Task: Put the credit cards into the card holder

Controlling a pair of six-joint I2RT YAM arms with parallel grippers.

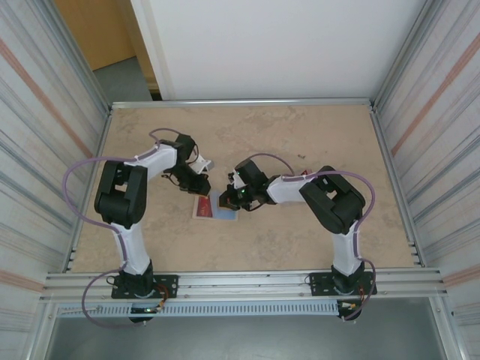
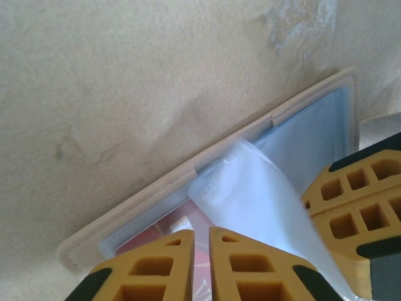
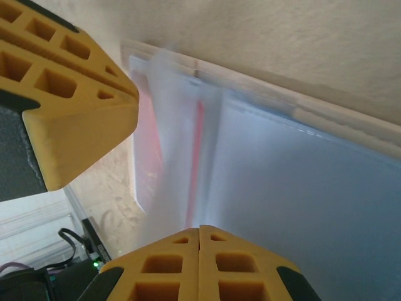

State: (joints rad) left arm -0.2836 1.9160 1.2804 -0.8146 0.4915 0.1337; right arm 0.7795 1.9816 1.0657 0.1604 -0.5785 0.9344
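Right gripper [image 3: 199,233] jaws together; left gripper [image 2: 201,235] nearly so, grip unclear. Both over the open wallet [image 2: 150,191]; the red card's [image 3: 199,144] markings are blurred.

My left gripper [image 2: 202,233] runs off the frame and covers most of the credit card [image 2: 143,238]. I cannot tell whether it pinches the pocket sheet [image 2: 263,188]. In my right wrist view the card holder [image 3: 301,106] smears, and the card is only a blurred red streak.

card holder [image 1: 217,214] flat on table [image 1: 300,240], credit card [image 1: 204,205] in its left pocket
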